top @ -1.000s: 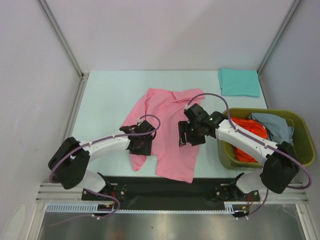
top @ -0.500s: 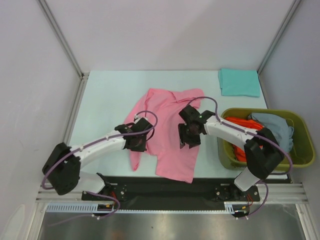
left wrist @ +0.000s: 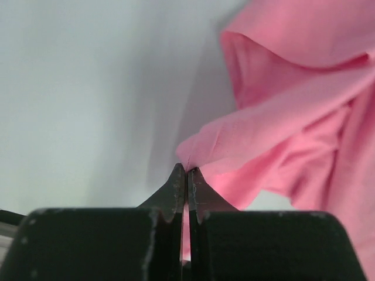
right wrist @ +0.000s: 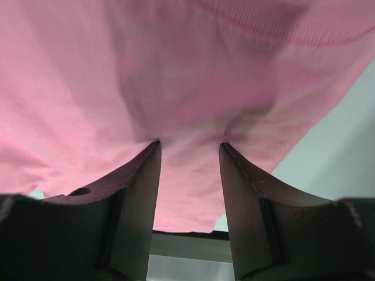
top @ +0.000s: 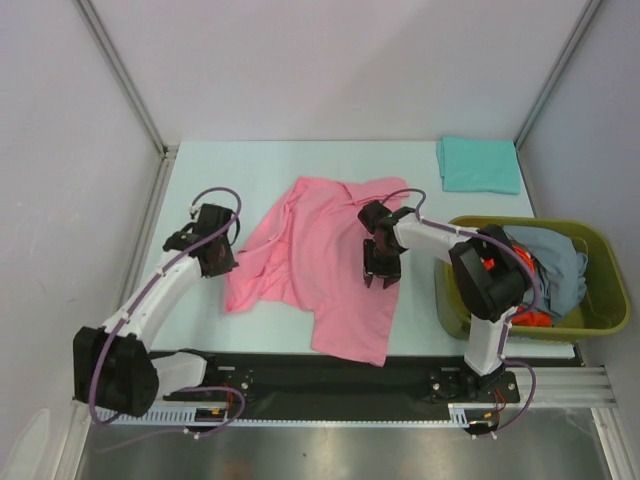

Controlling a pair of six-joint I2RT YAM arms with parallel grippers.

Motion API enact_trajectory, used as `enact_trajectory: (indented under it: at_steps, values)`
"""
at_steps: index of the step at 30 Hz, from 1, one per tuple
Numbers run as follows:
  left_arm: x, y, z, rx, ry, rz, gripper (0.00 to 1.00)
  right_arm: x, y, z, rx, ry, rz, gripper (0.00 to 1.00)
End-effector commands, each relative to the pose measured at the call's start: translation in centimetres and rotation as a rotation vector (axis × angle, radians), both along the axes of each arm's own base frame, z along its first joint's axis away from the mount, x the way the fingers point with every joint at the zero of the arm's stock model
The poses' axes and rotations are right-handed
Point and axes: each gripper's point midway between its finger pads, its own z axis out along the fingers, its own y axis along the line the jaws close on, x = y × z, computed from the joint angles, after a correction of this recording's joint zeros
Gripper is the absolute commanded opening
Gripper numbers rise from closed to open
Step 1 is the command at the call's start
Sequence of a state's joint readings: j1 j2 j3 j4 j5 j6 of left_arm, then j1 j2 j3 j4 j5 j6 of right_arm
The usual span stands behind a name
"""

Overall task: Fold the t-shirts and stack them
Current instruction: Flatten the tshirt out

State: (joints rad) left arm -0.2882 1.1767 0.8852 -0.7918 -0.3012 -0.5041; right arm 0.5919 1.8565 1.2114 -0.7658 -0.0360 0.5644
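Observation:
The pink t-shirt lies crumpled in the middle of the table. Its left part is drawn out sideways. My left gripper is at that left edge, shut on a fold of the pink cloth, which runs down into the slit between the jaws of that gripper. My right gripper points down onto the shirt's right half. In the right wrist view its jaws stand apart, the right gripper pressing its tips into the pink cloth, which bulges between them.
A folded teal t-shirt lies at the back right corner. An olive-green basket at the right edge holds an orange-red shirt and a grey-blue one. The right arm reaches past the basket's left wall.
My left gripper shut on the shirt's left part and drew it left and back, dragging the hanging sleeve along. My right gripper moved down onto the shirt and its jaws narrowed.

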Motion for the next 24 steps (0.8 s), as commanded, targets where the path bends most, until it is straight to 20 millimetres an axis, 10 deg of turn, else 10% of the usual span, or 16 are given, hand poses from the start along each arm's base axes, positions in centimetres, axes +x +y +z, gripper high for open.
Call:
enact_trajectory:
  at_steps: [1,10,15,20,24]
  values:
    - [2.6,2.6,-0.2,0.001,0.001,0.040,0.00,3.1,-1.2,-0.7,-0.056,-0.036,-0.030,0.50]
    - [9.9,4.9,-3.9,-0.028,0.048,0.141,0.06,8.4,-3.7,-2.1,-0.132,-0.015,-0.066,0.51]
    - [11.0,5.2,-0.5,-0.018,-0.037,0.154,1.00,10.1,-3.2,3.2,-0.234,-0.148,0.049,0.60]
    - [6.8,6.0,2.5,-0.017,-0.085,0.186,1.00,8.1,-1.6,10.2,-0.197,-0.291,0.136,0.69]
    - [3.1,6.4,1.0,-0.142,-0.076,0.268,0.87,4.3,0.3,12.1,-0.070,-0.326,0.195,0.75]
